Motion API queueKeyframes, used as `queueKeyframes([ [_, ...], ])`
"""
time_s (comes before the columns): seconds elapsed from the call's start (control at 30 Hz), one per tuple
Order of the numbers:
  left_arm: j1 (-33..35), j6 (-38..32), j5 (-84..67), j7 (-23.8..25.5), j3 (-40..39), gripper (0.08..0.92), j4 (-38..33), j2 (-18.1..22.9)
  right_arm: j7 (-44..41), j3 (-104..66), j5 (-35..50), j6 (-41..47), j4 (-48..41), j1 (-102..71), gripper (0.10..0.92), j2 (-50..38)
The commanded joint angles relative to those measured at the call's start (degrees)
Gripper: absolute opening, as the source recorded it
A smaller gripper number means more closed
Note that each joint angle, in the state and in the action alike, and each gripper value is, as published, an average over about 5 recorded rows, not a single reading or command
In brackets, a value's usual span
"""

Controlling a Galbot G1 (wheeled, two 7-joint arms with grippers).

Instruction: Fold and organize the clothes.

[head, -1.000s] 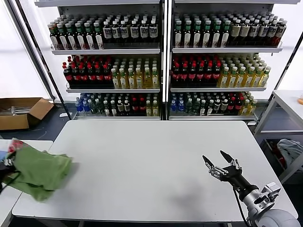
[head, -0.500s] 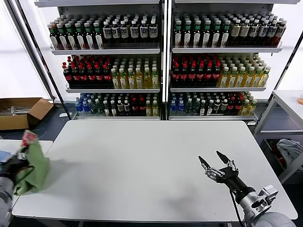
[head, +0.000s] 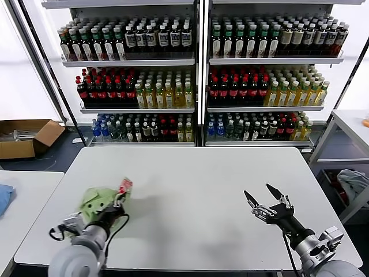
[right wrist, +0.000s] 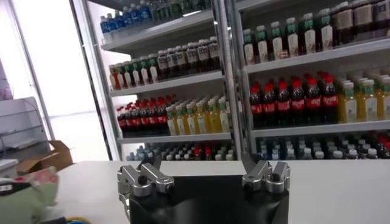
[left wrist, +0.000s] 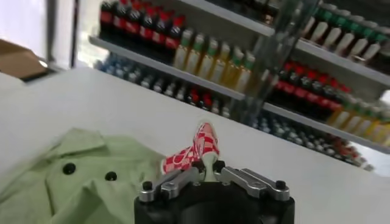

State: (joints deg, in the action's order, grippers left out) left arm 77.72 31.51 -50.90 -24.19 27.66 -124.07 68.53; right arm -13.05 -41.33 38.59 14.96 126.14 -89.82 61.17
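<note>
Left tool (head: 118, 201) grips the bunched shirt (head: 99, 199) at the table's (head: 196, 190) near left; right tool (head: 266, 202) waits open. We should lower it gently and spread it flat.

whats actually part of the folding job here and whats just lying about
Part of the job:
- green shirt, held over the white table
- left gripper, shut on the shirt
- right gripper, open, waiting

Lying about:
- bottle shelves
- cardboard box
- blue cloth
</note>
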Motion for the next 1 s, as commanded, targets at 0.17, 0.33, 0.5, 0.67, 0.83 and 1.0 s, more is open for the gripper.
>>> queueKeyframes([
  [0.17,-10.7,1.29,-16.62,-11.86,-14.57,0.12,-1.68,4.89,0.65,2.28,-1.39,0.64,1.24,-0.56,0.823,-1.25],
  [0.33,-8.99,0.95,-16.15,-7.17,-13.11,0.138,-3.07,4.45,1.59,4.3,-2.43,1.69,1.46,0.55,0.823,-1.38],
  [0.5,-7.1,0.12,-17.04,-4.78,-9.75,0.255,-5.97,3.96,3.2,7.65,-3.75,3.89,1.1,2.65,0.823,-1.02],
  [0.67,-4.63,-0.22,-18.42,-3.16,-4.62,0.402,-9.45,2.62,4.99,12.26,-4.08,6.48,0.12,5.56,0.823,-1.13],
  [0.83,-1.75,0.31,-14.35,0.86,3.47,0.55,-9.33,-0.35,7.53,21.9,-6.54,9.65,-2.17,9.51,0.823,-1.05],
  [1.0,1.38,0.36,-1.29,5.89,8.73,0.688,-7.78,-1.61,9.42,31.69,-10.86,11.82,-6.97,14.9,0.823,0.59],
])
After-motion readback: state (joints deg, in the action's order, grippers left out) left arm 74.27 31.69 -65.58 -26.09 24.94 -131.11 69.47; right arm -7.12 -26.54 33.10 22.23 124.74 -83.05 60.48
